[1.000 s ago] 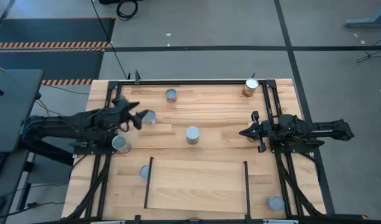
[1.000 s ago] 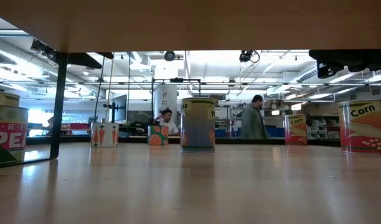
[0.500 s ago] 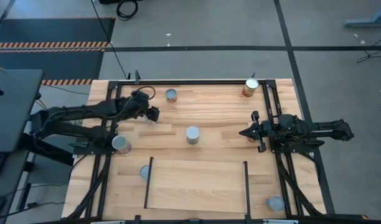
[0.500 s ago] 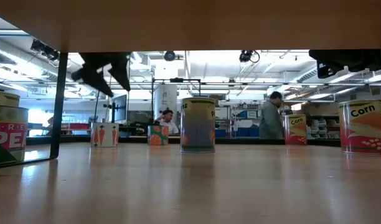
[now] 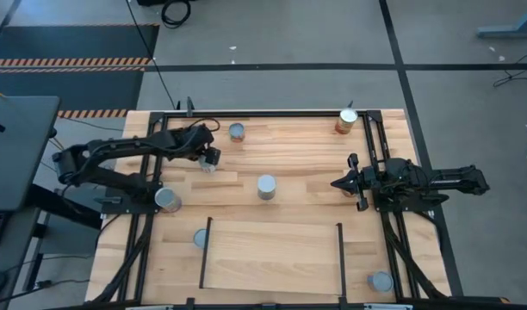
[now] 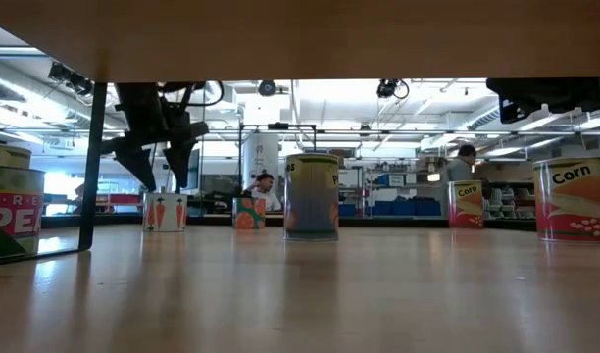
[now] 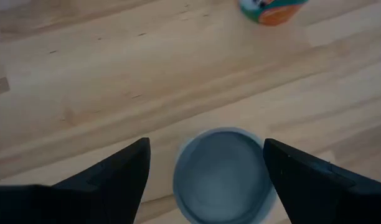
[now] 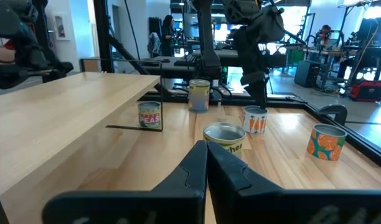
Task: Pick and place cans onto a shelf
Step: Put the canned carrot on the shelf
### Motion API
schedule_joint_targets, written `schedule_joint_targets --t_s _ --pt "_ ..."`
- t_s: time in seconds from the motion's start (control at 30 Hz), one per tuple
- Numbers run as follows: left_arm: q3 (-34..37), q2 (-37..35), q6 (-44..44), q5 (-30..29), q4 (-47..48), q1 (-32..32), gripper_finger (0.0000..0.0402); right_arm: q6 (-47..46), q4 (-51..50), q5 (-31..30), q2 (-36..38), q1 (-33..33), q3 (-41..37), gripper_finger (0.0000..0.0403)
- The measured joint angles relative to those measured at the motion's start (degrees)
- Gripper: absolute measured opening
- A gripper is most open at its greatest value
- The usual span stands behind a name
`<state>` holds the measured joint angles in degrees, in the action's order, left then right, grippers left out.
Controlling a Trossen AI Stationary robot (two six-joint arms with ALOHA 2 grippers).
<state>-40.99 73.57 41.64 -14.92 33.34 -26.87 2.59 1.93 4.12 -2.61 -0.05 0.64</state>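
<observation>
Several cans stand upright on the planked tabletop. My left gripper (image 5: 209, 158) hangs open, tipped downward, just over a carrot-labelled can (image 6: 165, 211). In the left wrist view this can's grey top (image 7: 221, 174) lies between my fingers (image 7: 119, 180) with a gap on the left side only. Other cans stand at the far edge (image 5: 237, 132), in the middle (image 5: 266, 186) and at the left (image 5: 168, 200). The shelf (image 5: 272, 256) lies flat at the near edge. My right gripper (image 5: 337, 183) waits shut and level at the right, touching nothing.
More cans stand beside the shelf's left bar (image 5: 200, 238), at the near right corner (image 5: 380, 282) and at the far right corner (image 5: 347, 120). A black frame (image 5: 263, 112) runs along the table's far edge. People move in the room beyond.
My left gripper has swung toward the table's far edge and right, tipped downward and come down over the carrot-labelled can, staying open. The cans have kept their places.
</observation>
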Motion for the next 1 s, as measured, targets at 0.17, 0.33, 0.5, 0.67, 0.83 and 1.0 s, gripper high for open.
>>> schedule_joint_targets --t_s 0.17,0.33,0.5,0.67,0.83,1.0 --pt "0.9 2.9 -0.3 2.5 -5.2 0.0 0.0316 0.0 0.1 0.0 0.0 0.0 0.0 0.0017" --pt "1.0 3.5 -0.9 0.0 -6.9 0.9 0.0316 0.0 0.1 0.0 0.0 0.0 0.0 0.0017" --pt "1.0 3.2 -0.8 -0.7 -6.7 2.9 0.0316 0.0 0.1 0.0 0.0 0.0 0.0 0.0017" --pt "1.0 3.2 1.1 -3.6 -4.3 5.5 0.0316 0.0 0.1 0.0 0.0 0.0 0.0 0.0017" --pt "1.0 3.4 3.0 -5.7 -1.6 6.9 0.0316 0.0 0.1 0.0 0.0 0.0 0.0 0.0017" --pt "1.0 3.4 5.0 -5.9 -1.3 8.2 0.0316 0.0 0.1 0.0 0.0 0.0 0.0 0.0017"
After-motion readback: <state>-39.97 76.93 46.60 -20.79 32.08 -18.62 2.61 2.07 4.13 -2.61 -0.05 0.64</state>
